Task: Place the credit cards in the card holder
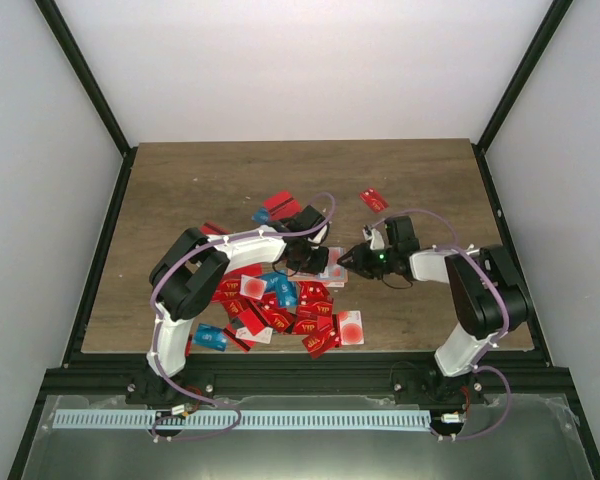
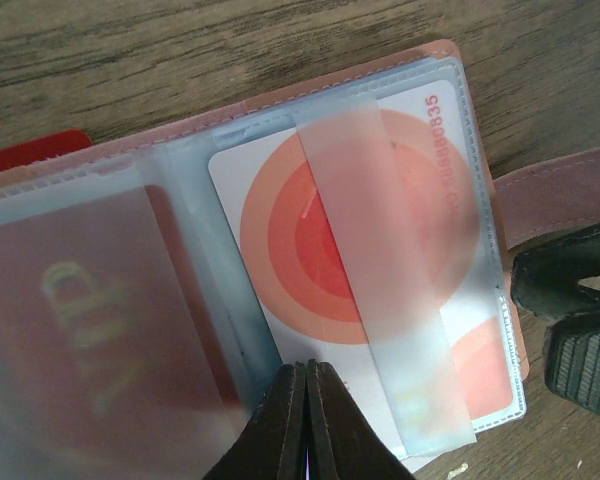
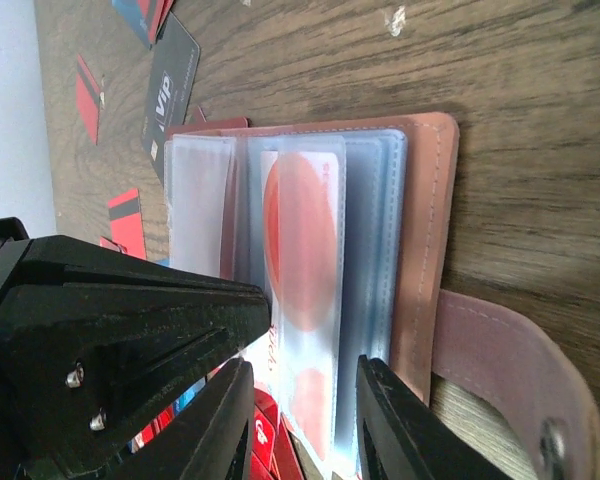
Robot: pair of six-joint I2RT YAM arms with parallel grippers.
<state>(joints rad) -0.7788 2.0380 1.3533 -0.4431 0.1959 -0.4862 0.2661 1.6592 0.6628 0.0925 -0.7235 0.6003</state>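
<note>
Card holder [image 3: 428,200] lies open on the desk [image 1: 230,180] between the 2 arms, clear sleeves [image 3: 205,200] up. 1 white card with red circles [image 2: 265,230] sits in a sleeve, and the loose credit cards [image 1: 280,310] are piled just beside the holder toward the near edge. Left end effector [image 2: 306,400] is fully closed with its tips at the sleeves (pinching or just pressing, cannot tell); right end effector [image 3: 305,375] stands partly open at the holder's edge by the strap [image 3: 510,350], nothing clearly gripped.
</note>
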